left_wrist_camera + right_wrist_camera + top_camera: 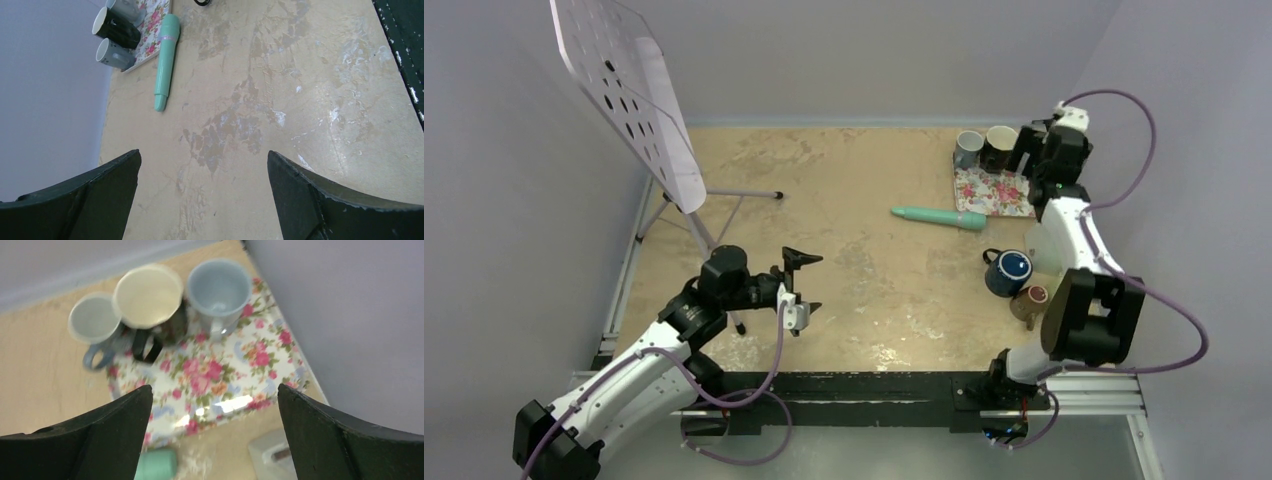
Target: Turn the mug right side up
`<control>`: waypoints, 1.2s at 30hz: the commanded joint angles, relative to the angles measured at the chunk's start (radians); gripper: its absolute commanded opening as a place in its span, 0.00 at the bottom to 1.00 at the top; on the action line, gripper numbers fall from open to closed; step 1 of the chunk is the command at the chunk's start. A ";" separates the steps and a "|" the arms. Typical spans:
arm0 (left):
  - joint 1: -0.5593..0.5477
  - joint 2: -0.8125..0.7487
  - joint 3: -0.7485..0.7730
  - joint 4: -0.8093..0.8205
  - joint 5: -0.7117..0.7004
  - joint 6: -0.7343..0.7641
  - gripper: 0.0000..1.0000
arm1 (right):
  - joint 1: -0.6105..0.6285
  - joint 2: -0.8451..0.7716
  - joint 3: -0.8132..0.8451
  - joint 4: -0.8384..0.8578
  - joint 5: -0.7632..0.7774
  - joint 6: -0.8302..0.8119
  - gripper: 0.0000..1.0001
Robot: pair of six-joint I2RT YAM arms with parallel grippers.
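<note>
The right pincer [215,390] is hanging with its black fingers spread wide and gripping nothing, high above a flowered tray [250,375] in the far right corner of the surface [844,230]. Three mugs are standing mouth-up along the tray's far edge: a grey mug [94,320], a black mug [149,297] and a pale blue mug [218,287]. The grey one seems to be sitting on the corner of the tray, though the view is blurred. The left pincer [807,283] is hovering spread and empty over bare surface, well apart from them.
</note>
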 commanded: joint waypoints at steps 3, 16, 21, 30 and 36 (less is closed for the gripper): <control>0.001 -0.046 -0.026 0.003 0.059 -0.031 1.00 | 0.167 -0.287 -0.221 0.018 -0.136 -0.356 0.95; -0.007 -0.072 -0.073 0.058 0.082 -0.126 1.00 | 0.289 -0.339 -0.357 -0.438 -0.040 -0.704 0.91; -0.009 -0.089 -0.080 0.060 0.082 -0.150 1.00 | 0.291 -0.170 -0.280 -0.521 0.046 -0.664 0.92; -0.009 -0.100 -0.088 0.073 0.061 -0.151 0.99 | 0.293 -0.023 -0.237 -0.620 0.017 -0.664 0.73; -0.009 -0.096 -0.088 0.080 0.055 -0.149 0.99 | 0.293 0.044 -0.228 -0.614 0.028 -0.666 0.53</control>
